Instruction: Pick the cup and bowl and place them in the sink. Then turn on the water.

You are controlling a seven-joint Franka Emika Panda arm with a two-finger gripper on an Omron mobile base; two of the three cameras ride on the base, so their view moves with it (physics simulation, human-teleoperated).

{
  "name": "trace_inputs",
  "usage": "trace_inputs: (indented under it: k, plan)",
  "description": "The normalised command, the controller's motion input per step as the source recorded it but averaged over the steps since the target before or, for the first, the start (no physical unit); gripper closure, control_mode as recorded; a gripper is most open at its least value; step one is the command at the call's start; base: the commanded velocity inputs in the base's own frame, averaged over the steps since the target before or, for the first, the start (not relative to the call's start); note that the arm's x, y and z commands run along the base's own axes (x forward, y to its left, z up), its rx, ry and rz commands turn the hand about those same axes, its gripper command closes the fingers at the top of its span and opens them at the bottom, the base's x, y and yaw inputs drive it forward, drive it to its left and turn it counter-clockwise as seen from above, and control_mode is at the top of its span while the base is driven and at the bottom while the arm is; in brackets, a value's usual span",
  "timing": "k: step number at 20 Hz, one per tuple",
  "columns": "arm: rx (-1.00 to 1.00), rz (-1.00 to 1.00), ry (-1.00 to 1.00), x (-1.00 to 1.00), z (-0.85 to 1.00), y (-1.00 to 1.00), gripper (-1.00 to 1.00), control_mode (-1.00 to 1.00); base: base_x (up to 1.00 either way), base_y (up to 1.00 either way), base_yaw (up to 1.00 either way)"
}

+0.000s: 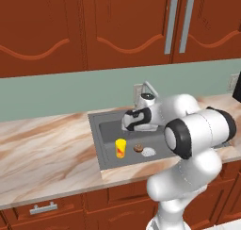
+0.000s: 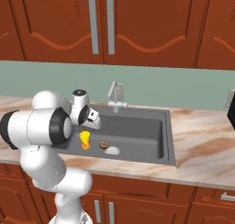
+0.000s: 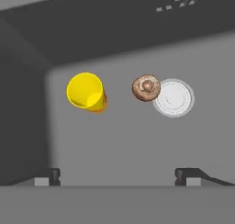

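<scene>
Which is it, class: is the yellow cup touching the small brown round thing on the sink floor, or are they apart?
Apart. In the hand view, bare grey sink floor shows between the cup and the brown round thing.

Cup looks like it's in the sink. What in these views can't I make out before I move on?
- Left base view: the right part of the sink is hidden behind the arm's elbow.
- Right base view: the faucet is too small to read its handle position.
- Hand view: the brown round thing and the pale disc can't be identified, and I can't tell if they touch.
</scene>
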Motion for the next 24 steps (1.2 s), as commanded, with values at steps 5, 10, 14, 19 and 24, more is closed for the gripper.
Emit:
trace_inputs:
  k: [5,10,14,19,24]
  plan:
    - [0.0,0.0,0.0,-0.21,0.67,-0.02,-1.0,-1.0,0.0,0.0,0.0]
    - [0.0,0.0,0.0,-0.45,0.41,-0.13,-1.0,-1.0,0.0,0.0,0.0]
    - [0.0,0.0,-0.03,-0.44,0.17,-0.2,-1.0,-1.0,0.0,0.0,0.0]
    - [0.0,0.0,-0.03,-0.36,0.33,-0.1,-1.0,-1.0,0.0,0.0,0.0]
    - [0.0,0.0,0.0,-0.31,0.4,-0.02,-1.0,-1.0,0.0,0.0,0.0]
